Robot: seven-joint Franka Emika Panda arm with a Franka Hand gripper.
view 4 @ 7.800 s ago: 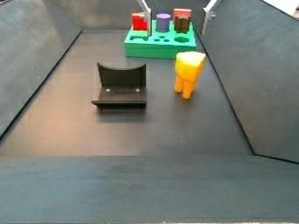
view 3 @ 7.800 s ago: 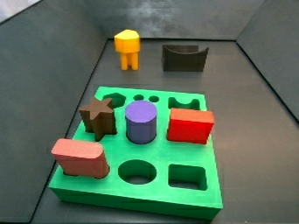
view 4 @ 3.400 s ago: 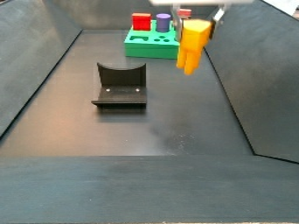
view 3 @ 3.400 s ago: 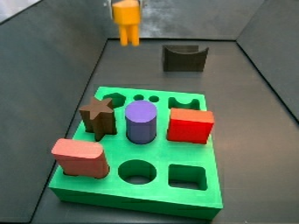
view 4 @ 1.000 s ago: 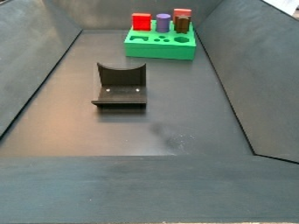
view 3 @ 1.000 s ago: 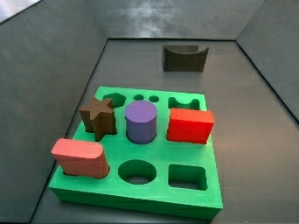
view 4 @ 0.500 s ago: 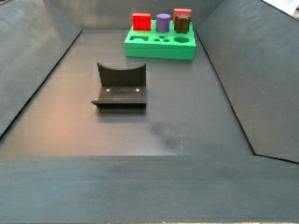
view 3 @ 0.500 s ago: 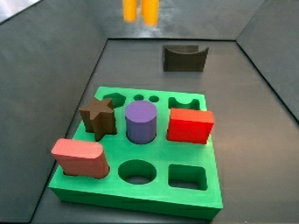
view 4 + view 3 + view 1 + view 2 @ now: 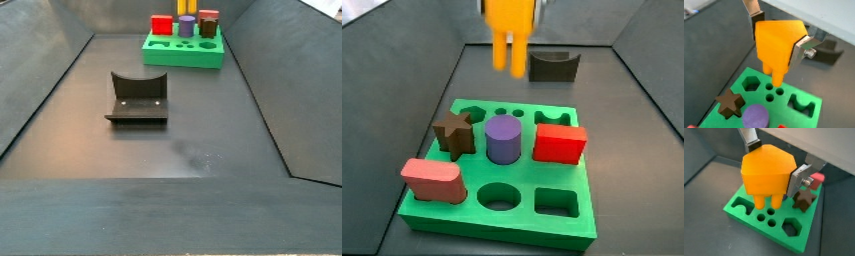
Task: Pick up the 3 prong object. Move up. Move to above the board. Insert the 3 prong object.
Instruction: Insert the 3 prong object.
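In a wrist view, my claw point(image 9: 779, 39) is gripping the small orange-yellow plastic 3 prong object point(image 9: 778, 45) by its blocky top, with one flat silver finger point(image 9: 751, 10) pressing one side and the other against the opposite side; the prongs are pointing down and hanging in the air over the three small round holes of the flat bright green board point(image 9: 751, 97), not touching it. On that board I am seeing a brown star-shaped block point(image 9: 729, 103) and the top of a purple cylinder point(image 9: 754, 118). In a wrist view from the opposite side, my claw point(image 9: 774, 165) is clamping the same orange-yellow piece point(image 9: 767, 172), its prongs hovering just above the green board point(image 9: 791, 243) near the small holes, with the brown star point(image 9: 805, 199) and a red block point(image 9: 817, 178) standing beyond. In a side view, the 3 prong object point(image 9: 509, 30) is hanging at the top edge, above the dark worktop point(image 9: 422, 120) behind the board point(image 9: 536, 228), beside the dark grey U-shaped block point(image 9: 553, 65); a pink-red rounded block point(image 9: 433, 179), the purple cylinder point(image 9: 504, 139), the star point(image 9: 454, 134) and the red block point(image 9: 561, 143) are sitting on the board. In a side view from the far end, the board point(image 9: 185, 56) is lying far back behind the dark L-shaped fixture point(image 9: 136, 96); my claw is out of frame there.
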